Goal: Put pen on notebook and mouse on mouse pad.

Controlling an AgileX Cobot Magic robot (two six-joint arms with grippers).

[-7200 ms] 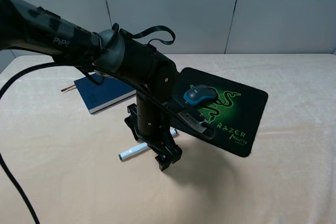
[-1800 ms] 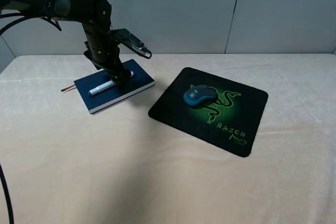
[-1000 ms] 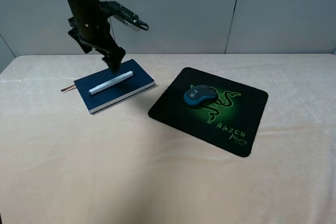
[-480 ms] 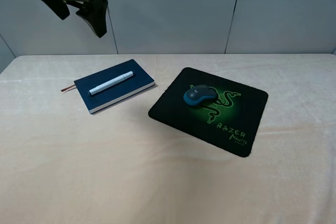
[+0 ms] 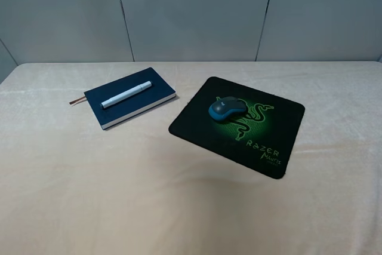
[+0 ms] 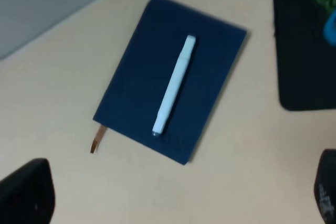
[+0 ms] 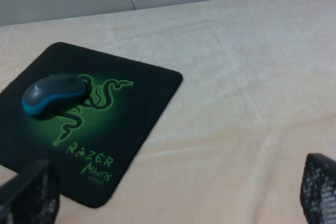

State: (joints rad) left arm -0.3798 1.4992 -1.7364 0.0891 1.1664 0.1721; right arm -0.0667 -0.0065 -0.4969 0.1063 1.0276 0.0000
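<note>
Left gripper, seen from its own wrist camera, shows only two dark fingertips set far apart at the frame edges, so it is wide and holds nothing; it hangs high above the table. Right gripper reads the same way, its mesh-textured fingertips well apart, empty, above the cloth-covered surface.

Nearer the camera in the high view lies the mouse pad, with the mouse resting on its green logo area, fully inside the pad's edges. Farther back and to the left lies the notebook; the pen rests along its cover, wholly supported, touching nothing else.

Judged from this layout, both placements appear complete. No further grasp seems called for; the next move is likely only to park both arms clear.
</note>
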